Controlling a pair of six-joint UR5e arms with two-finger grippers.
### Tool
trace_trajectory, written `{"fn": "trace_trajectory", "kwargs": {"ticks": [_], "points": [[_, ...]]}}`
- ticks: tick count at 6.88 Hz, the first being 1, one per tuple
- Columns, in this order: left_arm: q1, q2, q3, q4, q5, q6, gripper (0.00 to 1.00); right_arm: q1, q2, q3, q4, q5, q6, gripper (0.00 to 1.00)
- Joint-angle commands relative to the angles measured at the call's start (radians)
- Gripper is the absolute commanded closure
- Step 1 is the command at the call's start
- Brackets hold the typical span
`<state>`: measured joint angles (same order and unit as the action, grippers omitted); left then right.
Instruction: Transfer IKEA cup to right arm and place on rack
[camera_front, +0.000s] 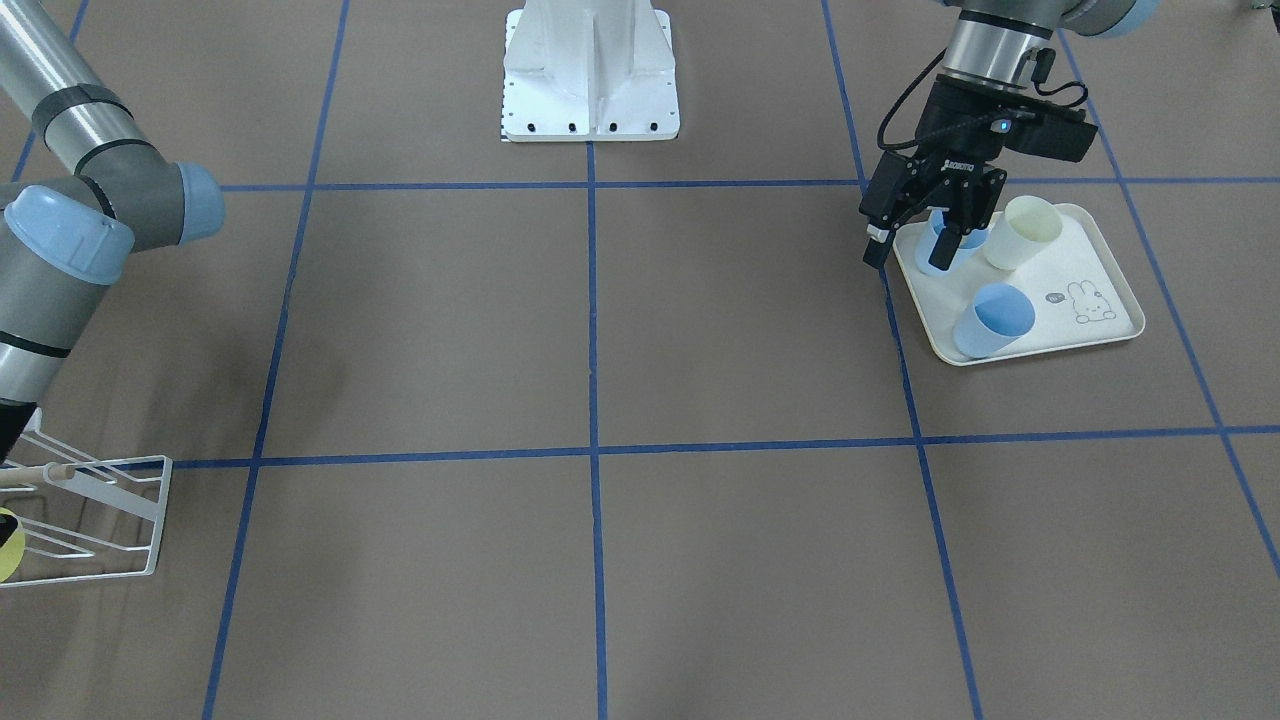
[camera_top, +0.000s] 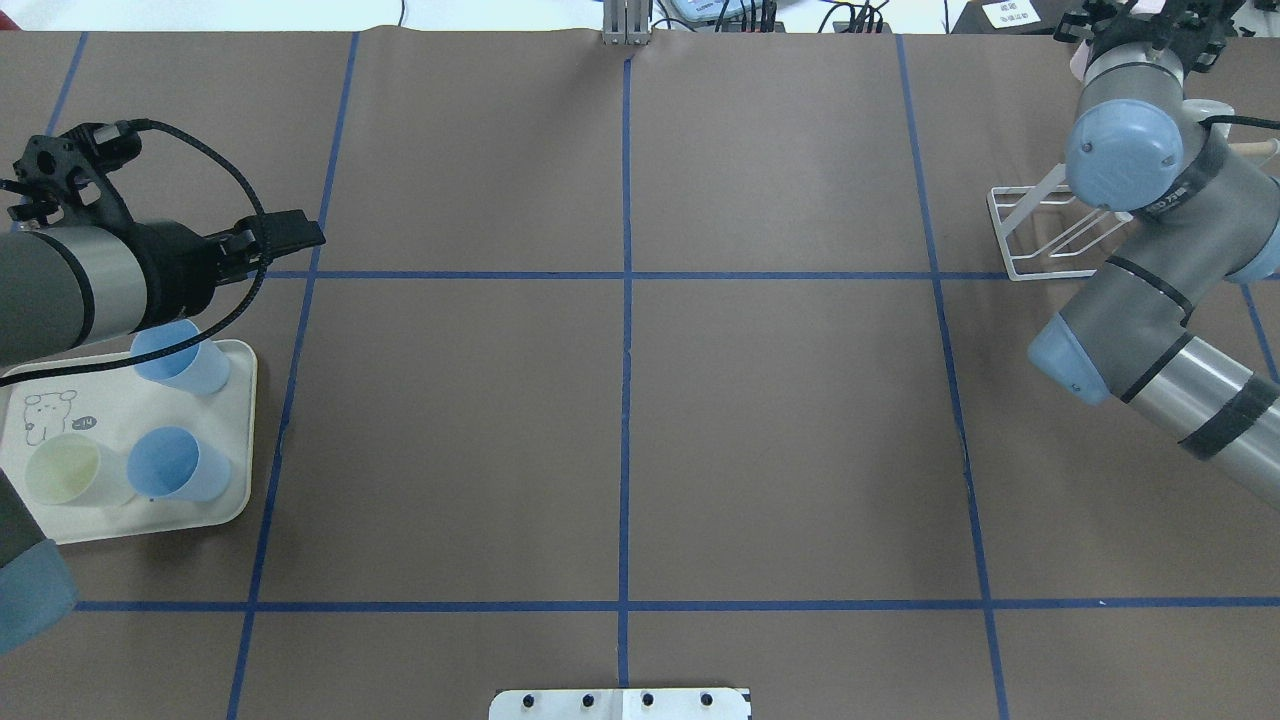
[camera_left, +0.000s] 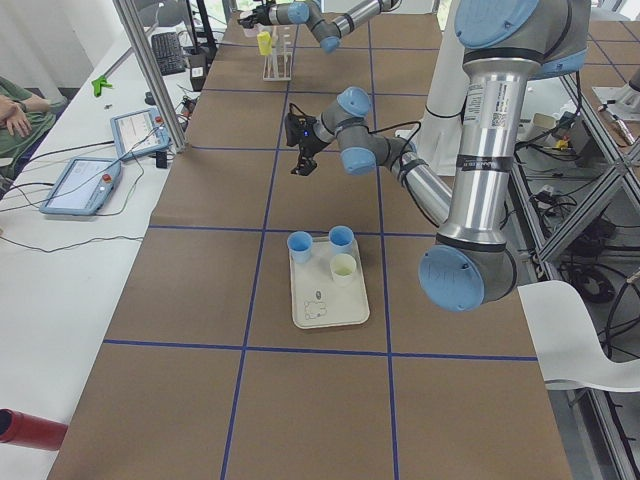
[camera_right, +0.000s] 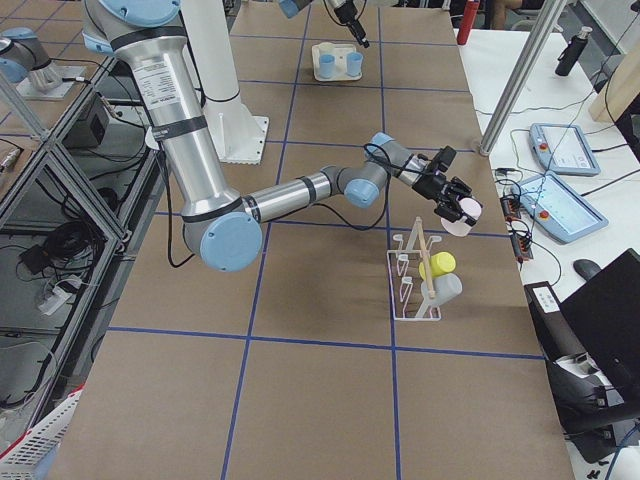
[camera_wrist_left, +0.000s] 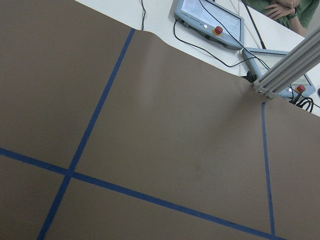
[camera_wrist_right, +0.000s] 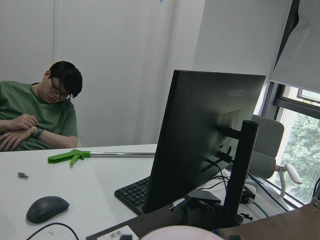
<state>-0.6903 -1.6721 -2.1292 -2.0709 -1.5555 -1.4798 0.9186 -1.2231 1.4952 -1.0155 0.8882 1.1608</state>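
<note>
A pink IKEA cup is held in my right gripper, up in the air just past the top of the white wire rack. The cup's rim shows at the bottom of the right wrist view. A yellow cup and a grey cup hang on the rack. My left gripper stands open and empty, raised above the table by the far edge of the cream tray. Two blue cups and a pale cup stand on the tray.
The robot's white base plate sits at mid-table. Beyond the table's far edge are control tablets, an aluminium post, a monitor and a seated person. A red cylinder lies on the side bench.
</note>
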Motion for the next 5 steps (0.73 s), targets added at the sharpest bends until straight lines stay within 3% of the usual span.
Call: {"fn": "trace_trajectory", "kwargs": {"ticks": [1, 5], "points": [[0.000, 0.000, 0.002, 0.000, 0.000, 0.000, 0.01, -0.029, -0.007, -0.006, 0.000, -0.003, 0.011, 1.00], [0.002, -0.003, 0.009, -0.002, -0.002, -0.004, 0.01, -0.035, -0.045, -0.021, 0.000, -0.002, 0.007, 1.00]]}}
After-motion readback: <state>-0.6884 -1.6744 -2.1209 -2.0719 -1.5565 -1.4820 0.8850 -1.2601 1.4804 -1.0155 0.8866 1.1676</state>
